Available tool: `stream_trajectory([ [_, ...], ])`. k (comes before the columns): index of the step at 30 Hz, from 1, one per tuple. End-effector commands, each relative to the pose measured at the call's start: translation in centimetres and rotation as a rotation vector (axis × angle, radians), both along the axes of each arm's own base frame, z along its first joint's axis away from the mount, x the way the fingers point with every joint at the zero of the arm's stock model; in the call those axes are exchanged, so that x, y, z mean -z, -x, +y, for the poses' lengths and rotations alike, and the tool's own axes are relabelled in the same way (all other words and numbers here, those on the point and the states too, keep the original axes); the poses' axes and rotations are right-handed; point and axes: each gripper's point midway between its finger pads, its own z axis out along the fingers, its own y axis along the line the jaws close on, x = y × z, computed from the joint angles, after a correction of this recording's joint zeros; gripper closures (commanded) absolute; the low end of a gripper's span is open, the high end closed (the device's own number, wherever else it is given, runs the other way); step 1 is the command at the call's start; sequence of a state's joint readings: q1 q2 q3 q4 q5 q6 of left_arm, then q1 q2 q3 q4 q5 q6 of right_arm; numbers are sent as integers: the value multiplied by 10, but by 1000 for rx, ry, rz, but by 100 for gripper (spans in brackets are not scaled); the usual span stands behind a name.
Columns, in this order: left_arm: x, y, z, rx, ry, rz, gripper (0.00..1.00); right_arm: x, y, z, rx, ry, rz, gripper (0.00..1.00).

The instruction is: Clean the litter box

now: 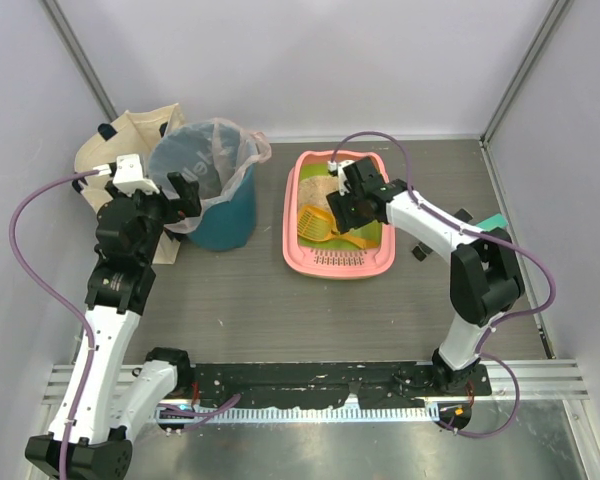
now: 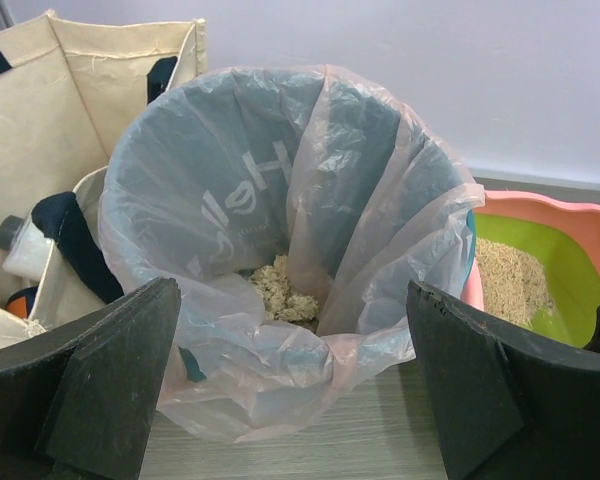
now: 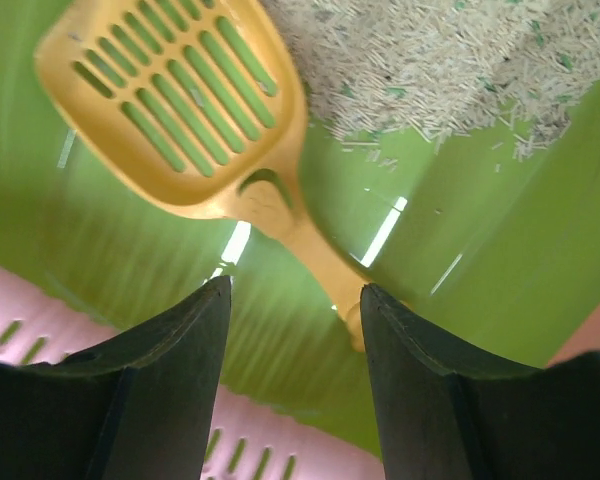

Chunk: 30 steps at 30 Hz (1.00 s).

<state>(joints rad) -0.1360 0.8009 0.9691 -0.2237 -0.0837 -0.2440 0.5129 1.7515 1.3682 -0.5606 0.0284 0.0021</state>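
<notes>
The pink litter box (image 1: 292,225) with its lime-green floor (image 3: 460,230) lies right of centre. Beige litter (image 3: 430,60) is heaped at its far end. A yellow slotted scoop (image 3: 180,100) rests flat on the green floor, also visible from above (image 1: 320,225). My right gripper (image 3: 295,290) hangs low inside the box over the scoop's handle, jaws apart; the handle's end lies by the right finger (image 3: 420,360), ungripped. My left gripper (image 2: 295,390) is wide open and empty, just in front of the teal bin (image 1: 225,225).
A clear bag (image 2: 280,180) lines the bin, with clumps of litter (image 2: 280,290) at its bottom. A cream tote bag (image 1: 110,140) stands behind and left of the bin. The box's pink slotted ledge (image 3: 40,320) is at its near end.
</notes>
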Motion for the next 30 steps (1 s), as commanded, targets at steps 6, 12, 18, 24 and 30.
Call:
stream_trajectory([
  [6,-18,1,0,2,-23,-80,0,24,-6,-1,-78,-39,-31,40],
  [12,-18,1,-4,26,-27,-85,0,29,-11,-1,-114,-33,-98,40],
  [18,-16,0,-4,28,-33,-82,0,45,-13,13,-168,-78,-79,41],
  [24,-15,-1,-4,30,-40,-77,0,64,-15,18,-184,-78,-53,43],
  [30,-12,-3,-4,35,-49,-68,0,66,-13,17,-159,-83,-42,54],
])
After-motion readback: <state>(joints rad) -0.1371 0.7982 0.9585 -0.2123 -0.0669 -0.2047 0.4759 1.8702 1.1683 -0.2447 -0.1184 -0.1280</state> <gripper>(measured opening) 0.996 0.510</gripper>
